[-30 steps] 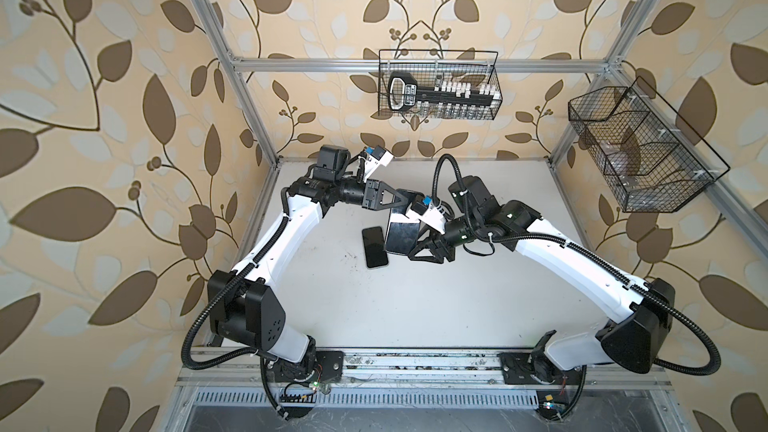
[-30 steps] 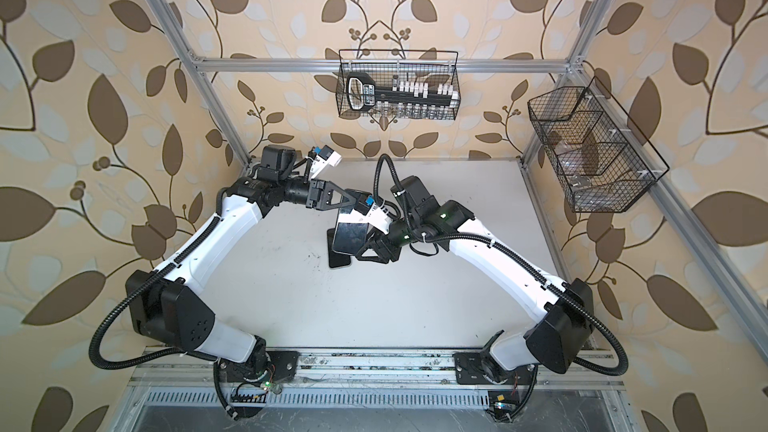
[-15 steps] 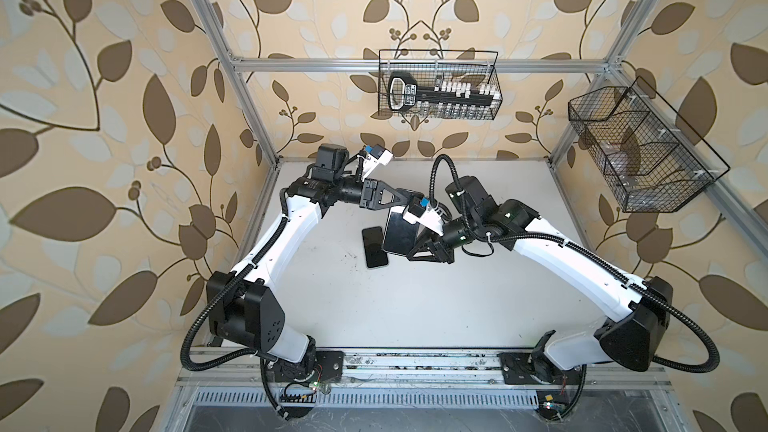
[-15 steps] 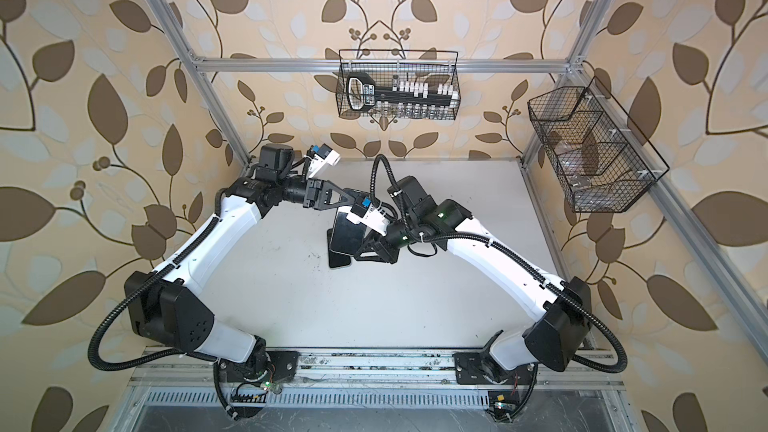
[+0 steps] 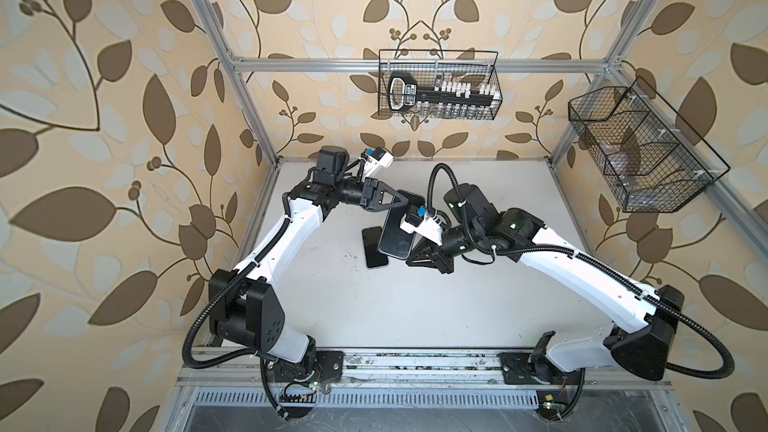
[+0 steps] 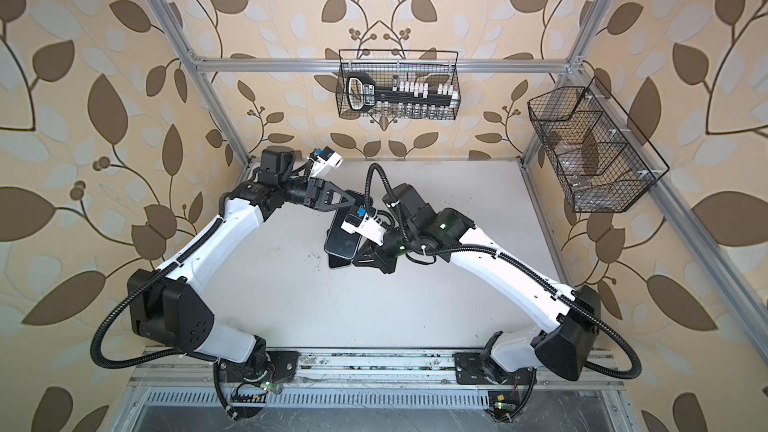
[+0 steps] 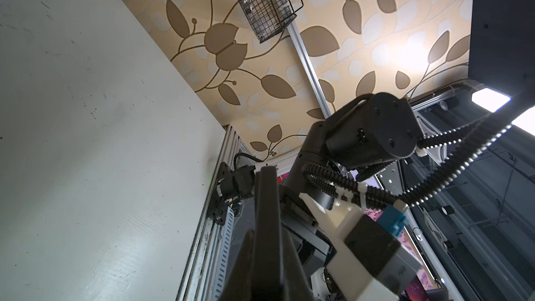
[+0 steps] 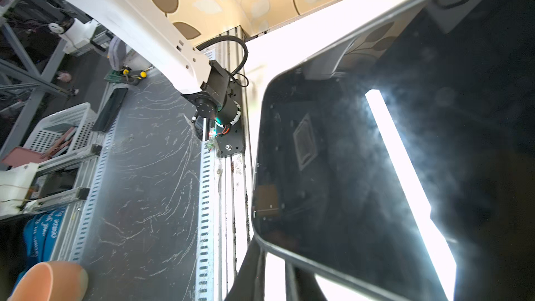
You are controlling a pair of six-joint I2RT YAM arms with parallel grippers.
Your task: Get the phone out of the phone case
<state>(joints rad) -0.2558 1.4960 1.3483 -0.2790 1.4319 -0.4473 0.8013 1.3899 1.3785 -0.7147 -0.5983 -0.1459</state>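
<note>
Since a snug case lets go only when one end is anchored and the other worked loose, the glossy black, round-cornered phone (image 5: 395,238) hangs in the air between both arms, above the scuffed white surface (image 5: 415,317). A pale grey rim (image 8: 376,26) borders its mirror-like face. I take that for the phone case's lip, so I judge the phone not yet out. The left tool (image 5: 411,201) is clamped on the end nearer the back wall as the anchor. The right tool (image 5: 413,254) sits at the opposite end, but I cannot tell whether it pinches there. Below lies a flat black slab (image 5: 372,248); what it is I cannot tell.
</note>
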